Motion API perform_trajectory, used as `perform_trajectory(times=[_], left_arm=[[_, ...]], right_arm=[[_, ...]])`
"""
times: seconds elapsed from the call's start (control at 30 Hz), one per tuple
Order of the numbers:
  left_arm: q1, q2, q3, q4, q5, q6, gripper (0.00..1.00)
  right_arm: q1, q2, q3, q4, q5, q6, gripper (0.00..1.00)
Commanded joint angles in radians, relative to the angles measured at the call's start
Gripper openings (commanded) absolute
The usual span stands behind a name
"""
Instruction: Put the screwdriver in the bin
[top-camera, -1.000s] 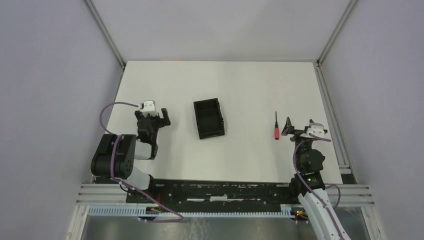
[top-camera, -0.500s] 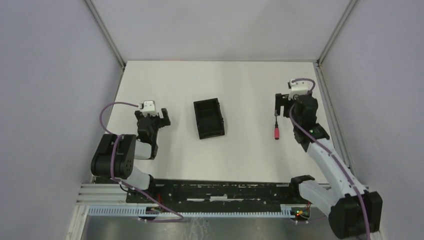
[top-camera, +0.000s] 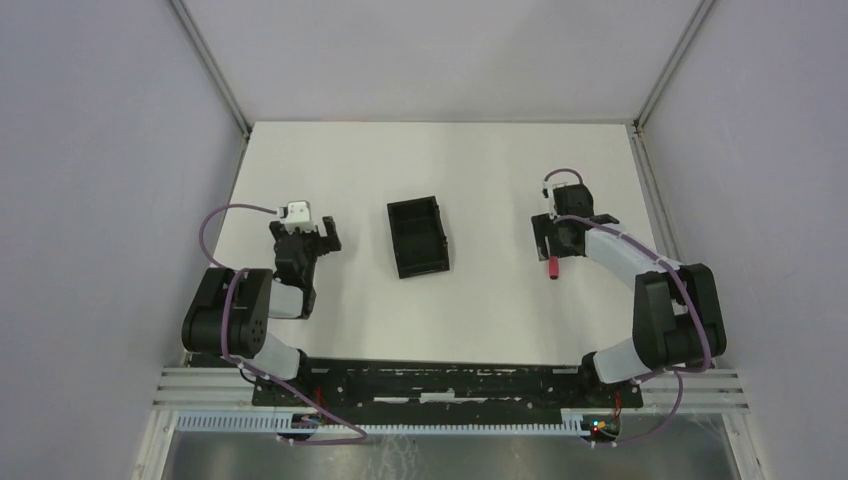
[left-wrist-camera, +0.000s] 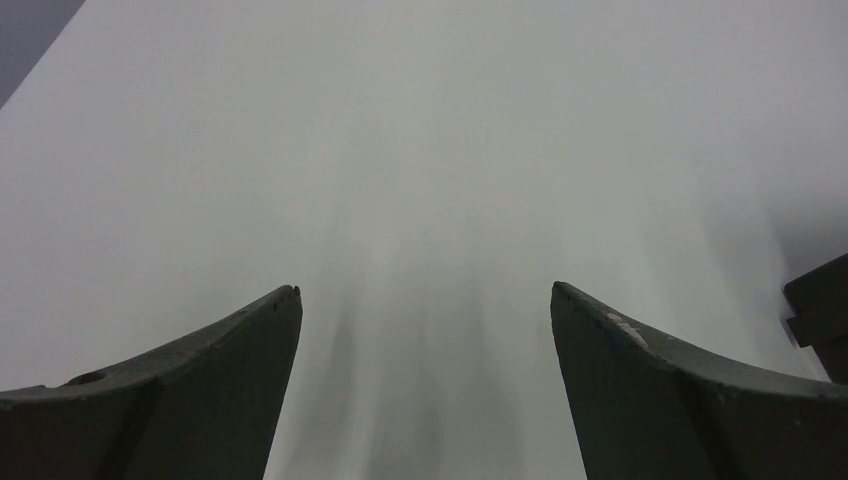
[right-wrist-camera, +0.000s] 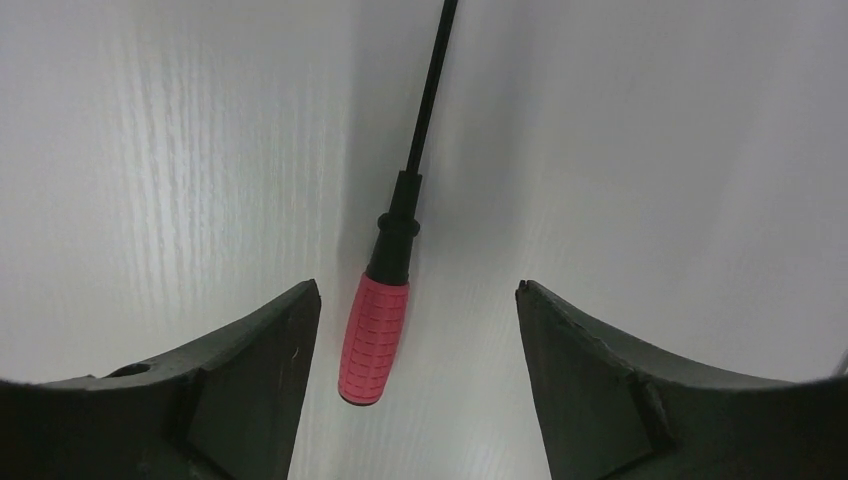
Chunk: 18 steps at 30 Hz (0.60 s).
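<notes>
I see right gripper (right-wrist-camera: 417, 285) spread astride the screwdriver (right-wrist-camera: 375, 330), not touching | screwdriver flat toward the desk's (top-camera: 480, 320) right edge, handle nearest the near edge | bin (top-camera: 395, 240) mid-desk, well apart | left gripper (left-wrist-camera: 425, 288) released, holding nothing

The flat white rectangular tabletop (top-camera: 480, 160) carried two things, well apart. A small black rectangular plastic tray with low walls sat near its middle, slightly skewed. To the right lay a small screwdriver with a thin black shaft and short red ribbed handle (top-camera: 552, 268), handle toward the near edge.
</notes>
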Motion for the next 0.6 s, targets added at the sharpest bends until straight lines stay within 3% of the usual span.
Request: perform_trajectory(times=[0.0,0.13,0.33,0.37,0.57], left_arm=[[-0.003,0.004,0.003,0.054,-0.002,0.016,1.0],[-0.002,0.003,0.002,0.054,-0.002,0.016,1.0],[-0.004,0.005,0.003,0.054,-0.003,0.017,1.0],[-0.003,0.005,0.003,0.054,-0.003,0.016,1.0],[-0.004,0.004,0.002,0.054,-0.002,0.016,1.0]], right_arm=[[-0.022,0.053,-0.051,0.046,-0.029,0.009,0.75],[-0.035,0.132,-0.043,0.058,-0.069,0.006,0.59],[-0.046,0.145,0.027,-0.016,-0.106,-0.008,0.05],[-0.045,0.141,0.074,-0.05,-0.109,-0.014,0.0],[-0.044,0.145,0.43,-0.415,-0.15,-0.017,0.0]])
